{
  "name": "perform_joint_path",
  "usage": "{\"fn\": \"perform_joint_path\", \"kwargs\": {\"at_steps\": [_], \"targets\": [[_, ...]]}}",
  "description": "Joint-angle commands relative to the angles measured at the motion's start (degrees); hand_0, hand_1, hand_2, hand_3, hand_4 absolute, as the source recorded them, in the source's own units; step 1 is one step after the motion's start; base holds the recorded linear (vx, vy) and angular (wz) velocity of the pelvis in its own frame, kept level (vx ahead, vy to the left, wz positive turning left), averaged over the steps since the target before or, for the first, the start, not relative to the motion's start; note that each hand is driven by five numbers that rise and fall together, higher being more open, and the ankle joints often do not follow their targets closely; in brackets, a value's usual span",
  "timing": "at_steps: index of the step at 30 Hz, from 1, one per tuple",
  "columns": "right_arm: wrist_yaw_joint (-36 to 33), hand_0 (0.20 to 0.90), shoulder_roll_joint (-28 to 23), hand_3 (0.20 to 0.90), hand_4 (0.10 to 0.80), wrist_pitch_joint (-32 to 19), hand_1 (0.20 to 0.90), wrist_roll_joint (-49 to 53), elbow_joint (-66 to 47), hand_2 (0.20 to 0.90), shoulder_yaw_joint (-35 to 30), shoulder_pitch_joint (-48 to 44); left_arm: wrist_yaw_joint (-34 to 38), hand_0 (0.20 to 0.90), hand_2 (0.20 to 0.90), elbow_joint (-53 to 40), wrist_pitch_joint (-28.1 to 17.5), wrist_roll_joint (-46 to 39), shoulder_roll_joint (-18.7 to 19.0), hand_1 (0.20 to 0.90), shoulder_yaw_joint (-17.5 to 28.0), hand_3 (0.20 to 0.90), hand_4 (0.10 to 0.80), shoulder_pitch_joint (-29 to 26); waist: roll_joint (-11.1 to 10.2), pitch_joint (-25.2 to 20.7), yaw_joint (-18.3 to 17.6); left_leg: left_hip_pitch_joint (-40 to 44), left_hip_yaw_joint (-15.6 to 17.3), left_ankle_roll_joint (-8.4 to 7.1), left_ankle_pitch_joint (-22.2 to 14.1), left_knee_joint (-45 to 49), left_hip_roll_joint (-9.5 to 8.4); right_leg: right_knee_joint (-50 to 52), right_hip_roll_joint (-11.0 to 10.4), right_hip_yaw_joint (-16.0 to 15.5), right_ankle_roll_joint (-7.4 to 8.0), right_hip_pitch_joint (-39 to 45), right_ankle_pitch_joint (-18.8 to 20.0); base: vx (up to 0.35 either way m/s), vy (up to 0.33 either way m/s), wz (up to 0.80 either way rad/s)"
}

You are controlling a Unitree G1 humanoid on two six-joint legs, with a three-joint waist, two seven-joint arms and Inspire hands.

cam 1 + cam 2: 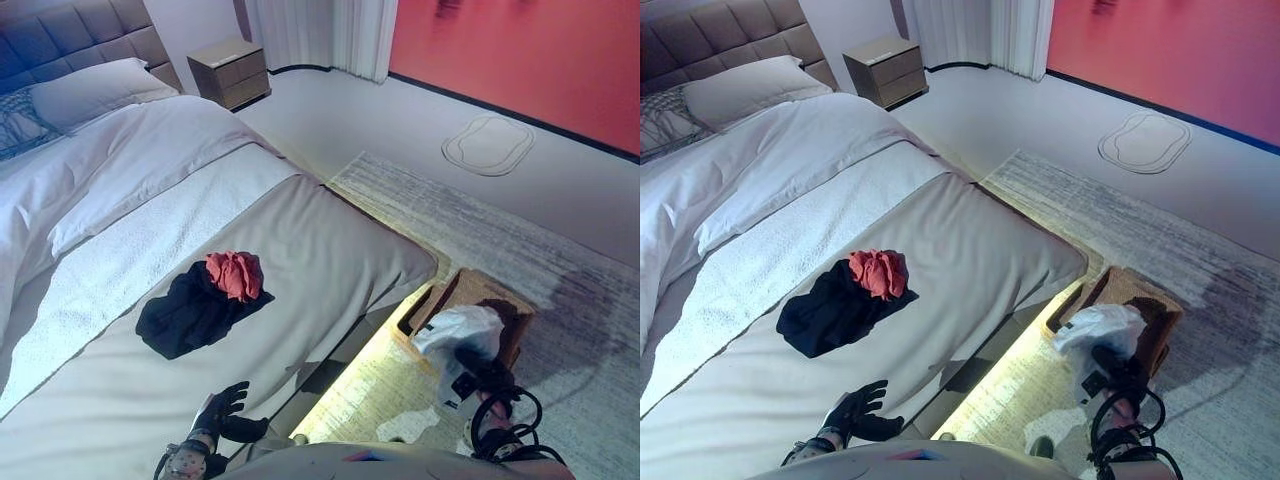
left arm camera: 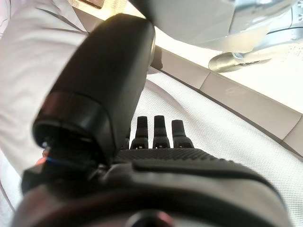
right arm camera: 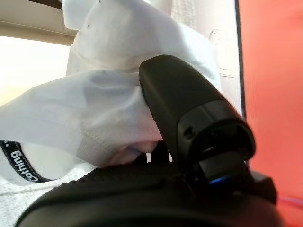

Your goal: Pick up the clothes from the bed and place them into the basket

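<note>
White garment held over the basket; two more wait on the bed.

The white garment hangs from the right hand, whose fingers grasp the cloth, just above the brown basket on the rug to the right of the bed. It looks close to being dropped in. A black garment and a red one lying on it remain on the bed; the left hand rests near them, fingers released.

Clothes lie on the bed; the basket stands right of it.
</note>
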Motion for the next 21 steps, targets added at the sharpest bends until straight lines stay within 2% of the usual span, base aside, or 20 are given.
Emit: {"fn": "perform_joint_path", "kwargs": {"at_steps": [1, 16, 17, 18, 21], "targets": [[-0.4, 0.300, -5.2, 0.200, 0.100, -2.9, 0.300, -1.2, -3.4, 0.300, -2.9, -5.0, -0.2, 0.900, 0.900, 0.5, -3.7, 1.4, 1.5, 0.900, -1.9, 0.900, 0.800, -1.4, 0.1, -0.3, 2.1, -5.7, -0.3, -1.14, 3.0, -1.1, -1.06, 4.0, -0.1, -2.3, 1.26, 3.4, -5.8, 0.031, -0.018, 0.05], [-1.7, 0.300, -11.8, 0.200, 0.100, -1.8, 0.300, -1.6, -2.3, 0.300, -6.3, -9.1, -0.8, 0.900, 0.900, 0.2, -5.0, 0.2, 1.2, 0.900, -3.2, 0.900, 0.800, -0.4, 2.3, 0.7, 2.7, -6.8, -1.6, -2.29, 3.8, -0.9, -1.40, 4.5, -0.8, -3.7, 0.87, 3.0, -6.3, 0.009, 0.002, 0.05], [-1.8, 0.411, -12.0, 0.329, 0.229, -1.8, 0.411, -1.8, -2.3, 0.411, -6.4, -9.3, -0.8, 0.900, 0.900, 0.1, -5.0, 0.0, 1.1, 0.900, -3.2, 0.900, 0.800, -0.3, 2.4, 0.8, 2.7, -6.8, -1.6, -2.34, 3.9, -0.8, -1.38, 4.6, -0.8, -3.8, 0.86, 3.0, -6.4, 0.023, 0.015, 0.03], [-1.7, 0.900, -12.2, 0.900, 0.800, -1.8, 0.900, -2.3, -2.4, 0.900, -6.4, -9.4, -0.8, 0.900, 0.900, 0.0, -5.1, -0.1, 1.0, 0.900, -3.3, 0.900, 0.800, -0.1, 2.5, 0.8, 2.7, -6.7, -1.7, -2.39, 3.9, -0.8, -1.38, 4.6, -0.8, -3.8, 0.83, 3.0, -6.5, 0.027, 0.016, 0.04], [-1.6, 0.900, -12.5, 0.900, 0.800, -2.0, 0.900, -2.5, -2.5, 0.900, -6.5, -9.3, -0.9, 0.900, 0.900, 0.2, -5.3, -0.4, 0.8, 0.900, -3.3, 0.900, 0.800, 0.2, 2.7, 0.8, 2.6, -6.7, -1.7, -2.51, 3.9, -0.8, -1.39, 4.7, -0.9, -3.9, 0.84, 3.1, -6.6, 0.025, 0.011, 0.04]]}}
